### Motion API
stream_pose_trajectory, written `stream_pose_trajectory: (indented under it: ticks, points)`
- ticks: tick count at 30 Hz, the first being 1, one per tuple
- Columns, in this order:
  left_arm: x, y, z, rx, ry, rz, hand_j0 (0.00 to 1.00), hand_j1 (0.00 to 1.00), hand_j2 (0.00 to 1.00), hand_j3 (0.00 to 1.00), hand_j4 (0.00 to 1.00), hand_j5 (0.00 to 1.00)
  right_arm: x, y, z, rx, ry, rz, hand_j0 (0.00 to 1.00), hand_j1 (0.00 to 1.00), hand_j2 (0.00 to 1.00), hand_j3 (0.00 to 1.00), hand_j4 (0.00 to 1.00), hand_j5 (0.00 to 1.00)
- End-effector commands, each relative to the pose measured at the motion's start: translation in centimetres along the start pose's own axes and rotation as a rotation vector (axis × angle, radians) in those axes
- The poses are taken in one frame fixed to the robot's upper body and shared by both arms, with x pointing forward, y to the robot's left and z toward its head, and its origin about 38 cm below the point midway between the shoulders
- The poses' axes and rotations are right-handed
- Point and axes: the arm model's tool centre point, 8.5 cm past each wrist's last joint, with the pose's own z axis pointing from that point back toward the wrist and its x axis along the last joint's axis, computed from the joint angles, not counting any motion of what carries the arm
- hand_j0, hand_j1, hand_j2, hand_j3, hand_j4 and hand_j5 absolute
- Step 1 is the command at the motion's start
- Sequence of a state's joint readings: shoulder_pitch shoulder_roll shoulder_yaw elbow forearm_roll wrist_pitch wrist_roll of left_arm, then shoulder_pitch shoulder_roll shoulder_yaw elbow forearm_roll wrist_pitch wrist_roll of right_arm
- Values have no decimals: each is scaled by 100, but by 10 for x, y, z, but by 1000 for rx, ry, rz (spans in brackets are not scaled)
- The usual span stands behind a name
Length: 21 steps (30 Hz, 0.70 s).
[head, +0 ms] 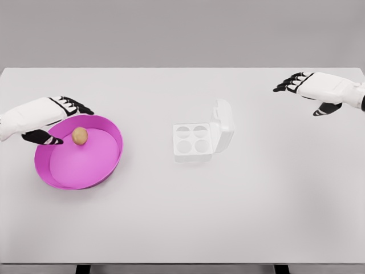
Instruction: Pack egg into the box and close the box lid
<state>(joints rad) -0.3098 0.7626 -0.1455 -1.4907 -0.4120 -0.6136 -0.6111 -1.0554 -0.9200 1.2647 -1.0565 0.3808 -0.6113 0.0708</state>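
A brown egg [80,135] lies in the far part of a shallow magenta bowl [91,171] at the table's left. My left hand [60,117] hovers just left of and above the egg, fingers spread, thumb low near the bowl's rim, holding nothing. A white egg box [193,141] with several empty round cups sits at the table's middle; its lid [223,125] stands open, tilted up on the right side. My right hand [311,91] floats at the far right, well away from the box, fingers relaxed and empty.
The white table [182,217] spans the whole view, with its front edge near the bottom of the picture. Two dark legs show below that edge.
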Motion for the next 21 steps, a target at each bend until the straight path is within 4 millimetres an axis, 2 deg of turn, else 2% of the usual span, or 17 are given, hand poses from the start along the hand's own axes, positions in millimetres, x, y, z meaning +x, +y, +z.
stream_pose_trajectory:
  ticks: [1, 11, 21]
  points:
    - [2, -5, -6, -9, 9, -12, 87, 87, 87, 87, 87, 87, 1, -1, 0, -6, -2, -3, 100, 100, 100, 100, 100, 100]
    - [0, -15, -20, -47, 44, -49, 86, 86, 86, 86, 86, 86, 2, -3, -1, -8, -9, 0, 100, 100, 100, 100, 100, 100]
    - [1, -20, -20, -61, 43, -44, 79, 79, 79, 79, 79, 79, 4, -5, -2, -11, -14, 3, 100, 100, 100, 100, 100, 100]
